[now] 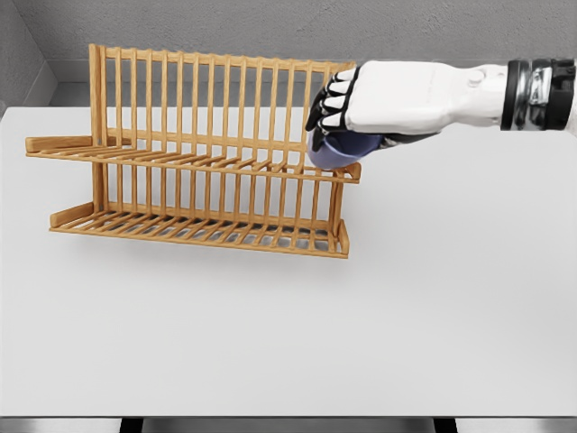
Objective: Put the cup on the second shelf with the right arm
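A wooden two-tier dish rack (194, 171) stands on the white table, towards the back left. My right hand (338, 122) reaches in from the right edge and is shut on a blue-purple cup (338, 151). The cup sits at the right end of the rack's upper shelf (270, 169), just over its front rail; I cannot tell whether it rests on the slats. Only the cup's lower part shows below my dark fingers (326, 101). The lower shelf (198, 230) holds nothing. My left arm is out of view.
The white table (361, 325) spreads wide in front of and right of the rack. A grey wall (270, 27) rises behind the table's far edge. The rack's tall back slats (207, 90) stand just left of my hand.
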Controlling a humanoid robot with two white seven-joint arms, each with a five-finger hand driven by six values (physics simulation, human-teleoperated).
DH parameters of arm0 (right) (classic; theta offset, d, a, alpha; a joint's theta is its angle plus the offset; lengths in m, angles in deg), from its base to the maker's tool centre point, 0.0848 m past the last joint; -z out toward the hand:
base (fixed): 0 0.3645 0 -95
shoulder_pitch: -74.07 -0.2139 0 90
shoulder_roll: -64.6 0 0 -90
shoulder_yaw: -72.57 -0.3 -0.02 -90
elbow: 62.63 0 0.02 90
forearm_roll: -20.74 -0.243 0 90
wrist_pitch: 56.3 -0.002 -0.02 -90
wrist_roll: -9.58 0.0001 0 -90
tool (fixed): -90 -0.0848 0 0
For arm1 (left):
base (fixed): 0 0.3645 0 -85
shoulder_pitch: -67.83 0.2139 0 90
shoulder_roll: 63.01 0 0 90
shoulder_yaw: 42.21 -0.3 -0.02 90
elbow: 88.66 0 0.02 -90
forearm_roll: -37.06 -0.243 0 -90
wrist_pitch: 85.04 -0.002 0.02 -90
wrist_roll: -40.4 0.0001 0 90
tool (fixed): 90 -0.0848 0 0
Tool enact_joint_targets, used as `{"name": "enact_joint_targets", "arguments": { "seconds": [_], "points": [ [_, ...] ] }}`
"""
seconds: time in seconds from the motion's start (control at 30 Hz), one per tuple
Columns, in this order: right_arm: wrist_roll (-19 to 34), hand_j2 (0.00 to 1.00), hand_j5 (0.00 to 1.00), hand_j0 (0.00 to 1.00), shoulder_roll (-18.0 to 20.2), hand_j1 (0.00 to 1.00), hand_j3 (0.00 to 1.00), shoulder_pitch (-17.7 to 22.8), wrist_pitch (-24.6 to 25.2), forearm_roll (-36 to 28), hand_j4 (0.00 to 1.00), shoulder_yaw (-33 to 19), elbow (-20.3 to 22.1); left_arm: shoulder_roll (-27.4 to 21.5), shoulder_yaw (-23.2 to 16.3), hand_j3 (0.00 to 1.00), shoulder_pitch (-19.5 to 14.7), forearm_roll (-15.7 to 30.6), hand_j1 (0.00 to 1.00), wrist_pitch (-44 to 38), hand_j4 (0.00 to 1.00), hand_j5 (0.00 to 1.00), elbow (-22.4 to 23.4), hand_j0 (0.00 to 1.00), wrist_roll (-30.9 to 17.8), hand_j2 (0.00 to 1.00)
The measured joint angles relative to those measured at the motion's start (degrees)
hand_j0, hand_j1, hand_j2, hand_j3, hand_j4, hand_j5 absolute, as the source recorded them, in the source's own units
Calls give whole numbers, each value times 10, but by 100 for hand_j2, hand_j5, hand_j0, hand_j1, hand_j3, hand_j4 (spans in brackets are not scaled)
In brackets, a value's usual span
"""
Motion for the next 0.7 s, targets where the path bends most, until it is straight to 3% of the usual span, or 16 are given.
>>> {"name": "enact_joint_targets", "arguments": {
  "seconds": [0.17, 0.2, 0.23, 0.4, 0.5, 0.57, 0.67, 0.7],
  "points": [
    [-2, 63, 63, 63, -5, 63, 63, 0, 19, 19, 63, 19, -3, 0, 0, 100, 0, 0, 100, 0, 100, 100, 0, 100, 0, 100],
    [-2, 90, 90, 90, -5, 90, 90, 0, 23, 22, 90, 21, -3, 0, 0, 100, 0, 0, 100, 0, 100, 100, 0, 100, 0, 100],
    [-1, 100, 100, 100, -5, 100, 100, 0, 25, 24, 100, 23, -2, 0, 0, 100, 0, 0, 100, 0, 100, 100, 0, 100, 0, 100],
    [0, 100, 100, 100, -3, 100, 100, -3, 27, 29, 100, 19, -1, 0, 0, 100, 0, 0, 100, 0, 100, 100, 0, 100, 0, 100],
    [1, 100, 100, 100, 6, 100, 100, 9, 23, 29, 100, -53, -1, 0, 0, 100, 0, 0, 100, 0, 100, 100, 0, 100, 0, 100],
    [0, 100, 100, 100, 31, 100, 100, 73, 23, 24, 100, -117, -13, 0, 0, 100, 0, 0, 100, 0, 100, 100, 0, 100, 0, 100],
    [0, 100, 100, 100, 61, 100, 100, 203, 4, 27, 100, -194, -80, 0, 0, 100, 0, 0, 100, 0, 100, 100, 0, 100, 0, 100],
    [0, 100, 100, 100, 65, 100, 100, 229, 0, 26, 100, -208, -97, 0, 0, 100, 0, 0, 100, 0, 100, 100, 0, 100, 0, 100]
  ]
}}
